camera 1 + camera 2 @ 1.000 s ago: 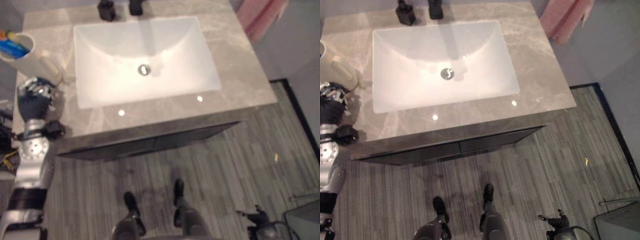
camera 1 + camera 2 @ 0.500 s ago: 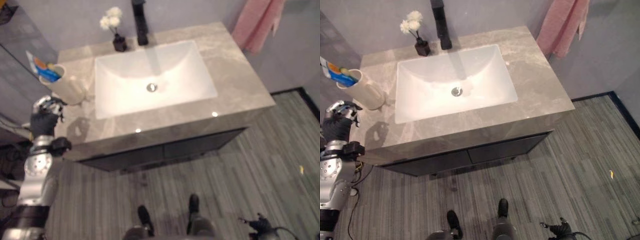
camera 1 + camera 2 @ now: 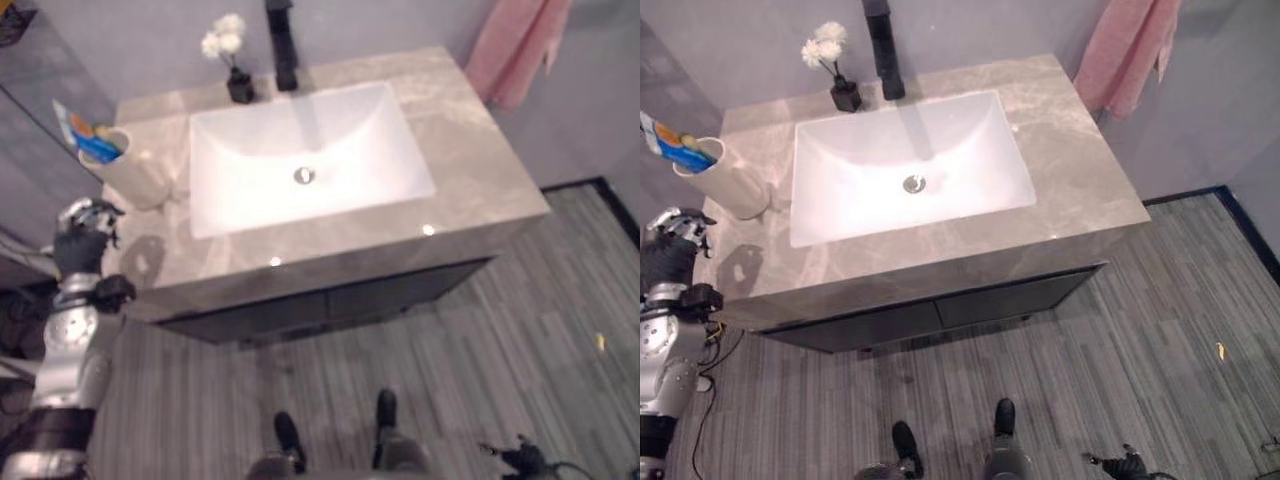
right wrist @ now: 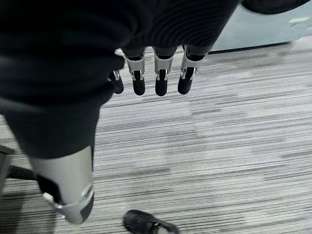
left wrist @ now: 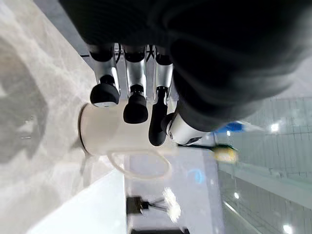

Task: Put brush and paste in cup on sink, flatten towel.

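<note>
Fingers on the left hand (image 3: 82, 228) are curled in loosely and holding nothing, going by the left wrist view where the dark tips hang in front of the cream ceramic mug with a loop handle (image 3: 135, 175) without touching it. That hand sits just off the left edge of the grey marble bench (image 3: 470, 150), near the mug. Fingers on the right hand (image 4: 146, 73) hang straight and relaxed over the striped grey floor (image 4: 219, 161), empty too, well away from everything.

Where the stuff is: the mug stands at the bench's left edge, beside the white rectangular sink basin (image 3: 310, 150), and the blue toothpaste tube (image 3: 85, 140) plus what looks like a toothbrush already poke out of its top, though I can't make out the brush clearly. So I'd judge that half done. The pink towel (image 3: 515, 45) hangs on the wall past the bench's far right corner, bunched in folds, not flattened yet.

What could go wrong: the left hand is close to the mug, so a careless swing could clip the handle and tip it into the basin or off the edge. The towel is far from both hands, so reaching across risks knocking the small black vase of white flowers (image 3: 235, 70) or the black tap (image 3: 282, 45) at the back edge.
</note>
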